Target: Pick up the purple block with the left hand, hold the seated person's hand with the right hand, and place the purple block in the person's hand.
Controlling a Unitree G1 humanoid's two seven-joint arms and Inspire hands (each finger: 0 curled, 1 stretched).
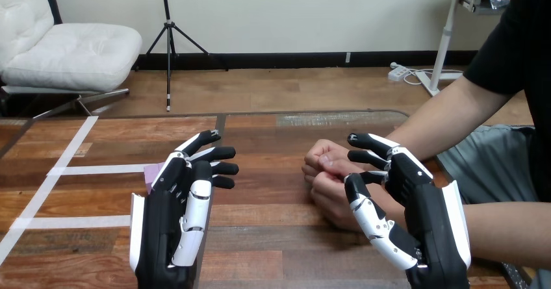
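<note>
The purple block point(154, 171) lies on the wooden table point(266, 198), mostly hidden behind my left hand point(170, 217); just a pale purple corner shows at that hand's left side. My left hand hovers above it, its fingers straight and pointing forward and right, holding nothing. The person's two hands point(327, 172) rest together on the table at centre right, both loosely closed. My right hand point(416, 198) is beside them on the right, open. Its fingers point left towards them and its thumb lies in front of the nearer hand. I cannot tell whether it touches.
White tape strips point(97, 169) run across the left part of the table, with a diagonal strip towards the far left corner. The person's forearms point(429, 123) come in from the right side. The table's far edge point(260, 114) runs across the middle of the view.
</note>
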